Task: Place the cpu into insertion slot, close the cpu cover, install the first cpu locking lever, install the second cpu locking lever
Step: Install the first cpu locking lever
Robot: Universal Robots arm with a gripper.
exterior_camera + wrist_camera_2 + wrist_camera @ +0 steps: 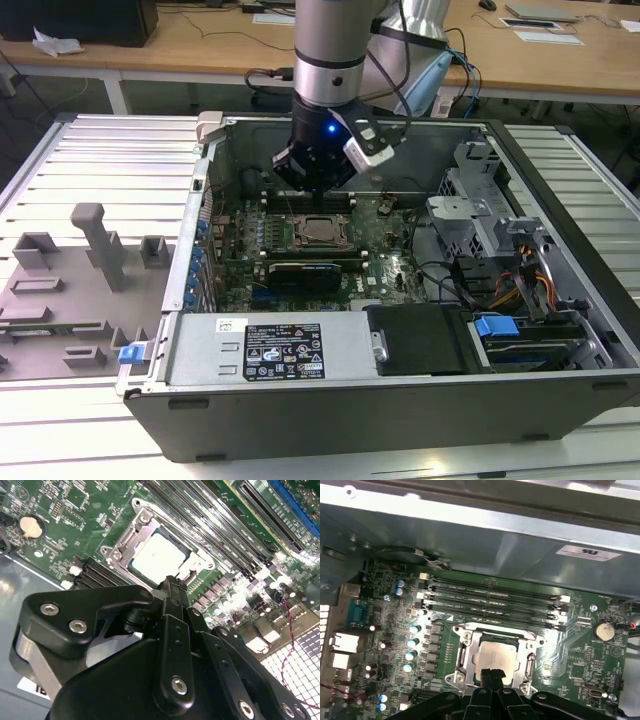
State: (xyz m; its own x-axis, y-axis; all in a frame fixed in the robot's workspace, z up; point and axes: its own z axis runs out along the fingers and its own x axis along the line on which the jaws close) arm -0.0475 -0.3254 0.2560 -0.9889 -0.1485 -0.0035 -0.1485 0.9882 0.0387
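One cpu (496, 656) to find, and found seated: lies flat, silvery top up, inside the insertion slot (134, 571) on the green motherboard (580, 625), just beside the long black memory slots (490, 597). Looks squarely bedded, no corner riding up, so probably placed for good. Framed on all sides by the cpu cover (464, 655), apparently folded down over the chip's edges with the metal top showing through the square cut-out. Presumably laid that way to press the chip onto the contacts beneath. No telling from these views about the two locking levers, hooked home or not.

Poised directly above the socket in the exterior view, inside the open computer case (560, 170): the gripper (492, 673), pointing straight down. Fingers drawn together, tips meeting with nothing between them, in both wrist views. Hangs over the socket's edge nearest the wrist, close to the cover frame; no judging actual contact. Likely pinched shut on purpose, to make one narrow probe for pushing thin metal parts rather than a clamp for lifting. Well apart from the coin cell battery (603, 630) and from the grey fixture tray (60, 290) at the exterior view's left, outside the case.
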